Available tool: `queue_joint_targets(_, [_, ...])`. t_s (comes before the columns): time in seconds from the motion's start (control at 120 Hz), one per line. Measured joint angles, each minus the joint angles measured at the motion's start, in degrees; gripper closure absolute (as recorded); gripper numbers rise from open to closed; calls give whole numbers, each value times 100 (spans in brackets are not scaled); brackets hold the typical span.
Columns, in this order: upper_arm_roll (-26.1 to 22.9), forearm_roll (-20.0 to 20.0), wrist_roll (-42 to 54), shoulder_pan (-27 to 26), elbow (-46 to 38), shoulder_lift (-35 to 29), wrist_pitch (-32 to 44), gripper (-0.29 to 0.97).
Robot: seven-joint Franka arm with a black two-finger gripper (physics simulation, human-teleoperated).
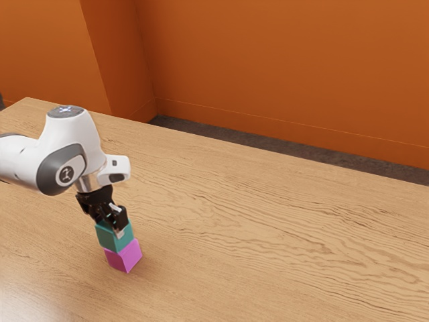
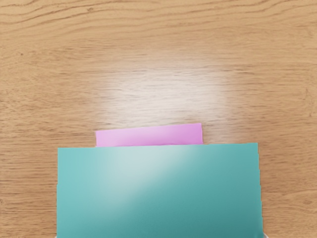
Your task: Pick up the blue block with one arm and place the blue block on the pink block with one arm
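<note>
The blue-green cube block [image 1: 109,237] rests on top of the pink cube block [image 1: 126,257], and the black two-finger gripper [image 1: 114,225] has it between its fingers, closed against two opposite sides near the block's top. The fingers stand only as far apart as the block is wide. The white and grey arm [image 1: 60,157] comes in from the exterior view's left, bends at its rounded joint and points the hand almost straight down on the stack.

In the wrist view the blue-green cube block [image 2: 158,191] lies directly under the hand, and a strip of the pink cube block [image 2: 148,135] shows beyond one of its edges, so the two are not exactly aligned.

The stack stands on the light wooden table [image 1: 268,221] toward the exterior view's lower left. Toward the exterior view's right the tabletop is wide, and its far edge is well apart from the stack. Behind the table there is a dark floor strip [image 1: 301,149] and an orange wall [image 1: 281,60].
</note>
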Motion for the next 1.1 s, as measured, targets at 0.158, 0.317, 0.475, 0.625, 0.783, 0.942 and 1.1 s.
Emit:
queue_joint_targets(0.158, [7, 6, 0, 2, 50, 34, 5, 30])
queue_joint_targets(0.317, [7, 7, -1, -2, 73, 76, 8, 30])
queue_joint_targets(0.475, [8, 7, -1, -3, 75, 91, 11, 30])
queue_joint_targets(0.625, [-6, -16, 13, -42, 75, 73, 12, 18])
queue_joint_targets(0.783, [-39, -38, 29, -27, 75, 18, 9, 9])
queue_joint_targets(0.942, [-106, -50, 41, -28, 328, -274, -197, 4])
queue_joint_targets(1.1, [-116, -51, 58, -12, 436, -336, -415, 2])
